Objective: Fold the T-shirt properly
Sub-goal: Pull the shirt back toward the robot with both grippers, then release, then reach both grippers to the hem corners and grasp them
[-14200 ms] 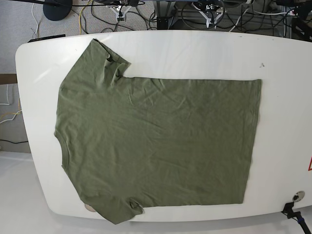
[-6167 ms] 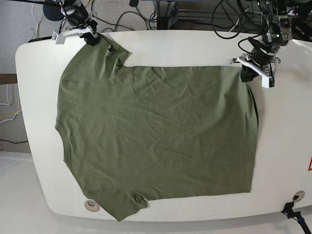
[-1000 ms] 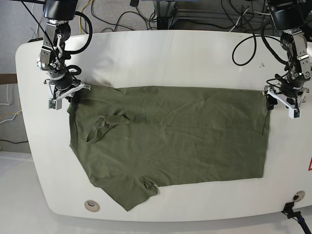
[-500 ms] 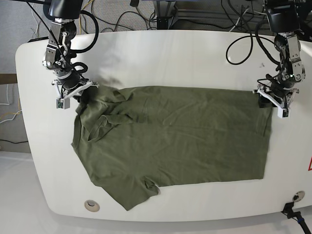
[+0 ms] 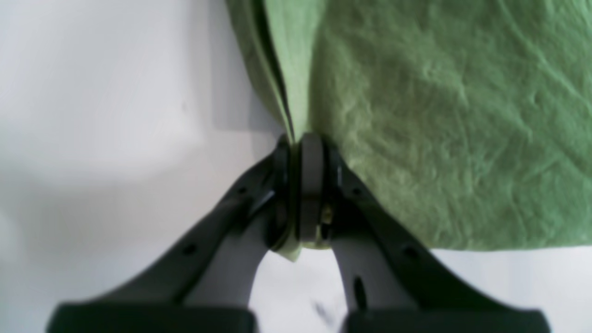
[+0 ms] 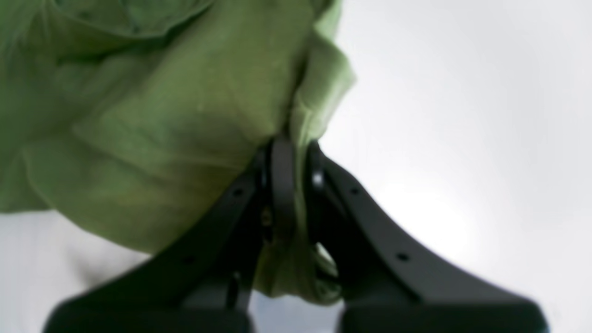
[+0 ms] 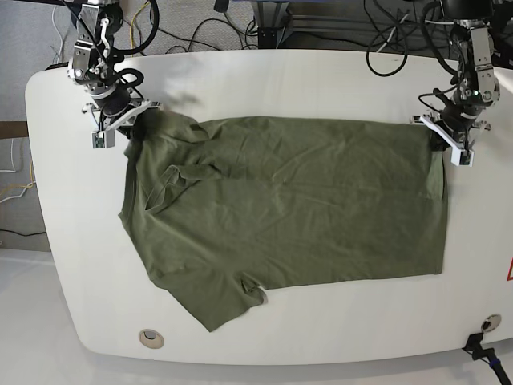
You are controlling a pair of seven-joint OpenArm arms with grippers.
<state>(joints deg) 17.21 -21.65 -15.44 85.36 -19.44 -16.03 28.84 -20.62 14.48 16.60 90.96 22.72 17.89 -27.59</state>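
Observation:
The olive-green T-shirt (image 7: 296, 208) lies on the white table (image 7: 280, 80) with its far long side folded over toward the near side; the neckline shows at the left. My left gripper (image 7: 440, 138) is shut on the shirt's far right corner; in the left wrist view (image 5: 300, 185) the fabric (image 5: 439, 115) is pinched between the jaws. My right gripper (image 7: 128, 126) is shut on the far left corner by the sleeve; the right wrist view (image 6: 289, 185) shows bunched fabric (image 6: 162, 115) in the jaws. The near sleeve (image 7: 216, 301) lies flat at the front left.
Cables and stands (image 7: 264, 20) crowd the floor behind the table's far edge. A round metal fitting (image 7: 150, 338) sits near the front left edge and another (image 7: 489, 322) at the front right. Bare tabletop borders the shirt on all sides.
Both grippers have moved toward the far edge, pulling the held folded edge back with them. The shirt has been dragged toward the far edge with them.

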